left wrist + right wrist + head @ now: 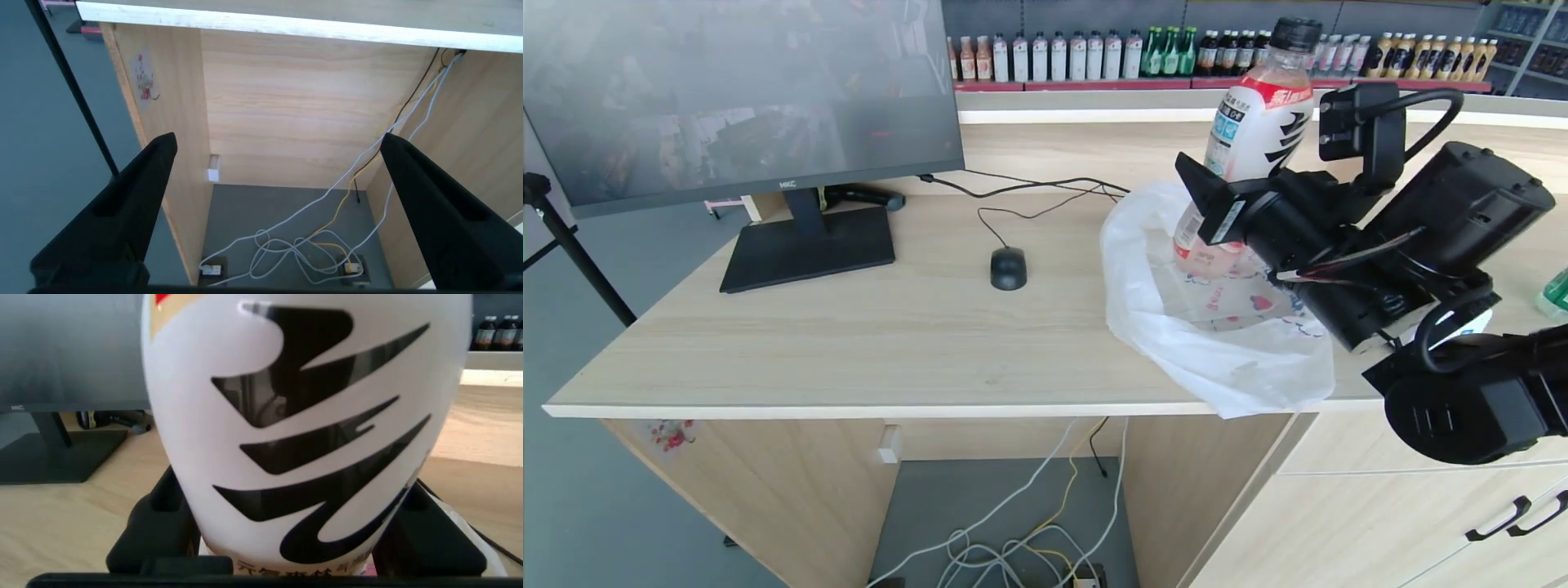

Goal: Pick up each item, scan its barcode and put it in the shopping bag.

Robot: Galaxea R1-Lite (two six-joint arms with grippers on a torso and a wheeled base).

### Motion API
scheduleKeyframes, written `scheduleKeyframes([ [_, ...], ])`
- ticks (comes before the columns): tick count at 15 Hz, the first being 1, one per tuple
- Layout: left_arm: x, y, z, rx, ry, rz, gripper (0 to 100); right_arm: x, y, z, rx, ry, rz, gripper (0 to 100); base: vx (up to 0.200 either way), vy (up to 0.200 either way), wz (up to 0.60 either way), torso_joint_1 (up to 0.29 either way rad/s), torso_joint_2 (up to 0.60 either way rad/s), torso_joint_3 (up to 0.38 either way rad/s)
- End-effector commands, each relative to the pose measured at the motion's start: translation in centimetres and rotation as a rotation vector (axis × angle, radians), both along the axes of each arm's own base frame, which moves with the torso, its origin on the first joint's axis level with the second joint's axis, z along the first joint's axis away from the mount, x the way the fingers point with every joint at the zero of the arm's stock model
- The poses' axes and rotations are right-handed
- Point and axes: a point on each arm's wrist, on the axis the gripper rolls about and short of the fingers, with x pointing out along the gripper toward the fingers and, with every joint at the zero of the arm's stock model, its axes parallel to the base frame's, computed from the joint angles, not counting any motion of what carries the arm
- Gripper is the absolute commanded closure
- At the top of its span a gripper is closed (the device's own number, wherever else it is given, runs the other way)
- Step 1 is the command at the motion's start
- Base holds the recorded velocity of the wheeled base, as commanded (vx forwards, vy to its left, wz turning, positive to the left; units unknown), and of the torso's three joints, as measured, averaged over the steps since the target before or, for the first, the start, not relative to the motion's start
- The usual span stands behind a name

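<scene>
Right gripper (pixel 1215 211): clamped around drink bottle (pixel 1262 106), low on its body.
Handling: likely heavy, smooth-walled; hold mid-body.
Shopping bag (pixel 1176 327): just beneath gripper.

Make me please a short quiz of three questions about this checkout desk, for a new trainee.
1. True or false: the right gripper is shut on a drink bottle that it holds above the white shopping bag.
2. Choose one: what lies on the desk between the monitor and the shopping bag?
A. a computer mouse
B. a keyboard
C. a cup
3. Fill the gap: the left gripper, low in front of the desk, holds nothing and its fingers are ____.

Key: 1 true; 2 A; 3 open.
</scene>
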Motion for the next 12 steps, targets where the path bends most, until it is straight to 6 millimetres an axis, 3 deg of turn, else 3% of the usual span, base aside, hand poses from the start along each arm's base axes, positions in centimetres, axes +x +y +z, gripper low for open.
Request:
scheduleKeyframes([
  [1,0.0,0.0,0.0,0.0,0.001,0.0,0,0.7,0.3,0.9,0.002,-0.007,-0.003,100,0.0,0.0,0.0,0.0,0.0,0.0],
  [9,0.0,0.0,0.0,0.0,-0.001,0.0,0,5.7,-1.4,-1.4,0.0,0.143,-0.078,100,0.0,0.0,0.0,0.0,0.0,0.0],
  [12,0.0,0.0,0.0,0.0,-0.001,0.002,0,6.5,-1.3,-2.3,-0.003,0.172,-0.08,100,0.0,0.0,0.0,0.0,0.0,0.0],
])
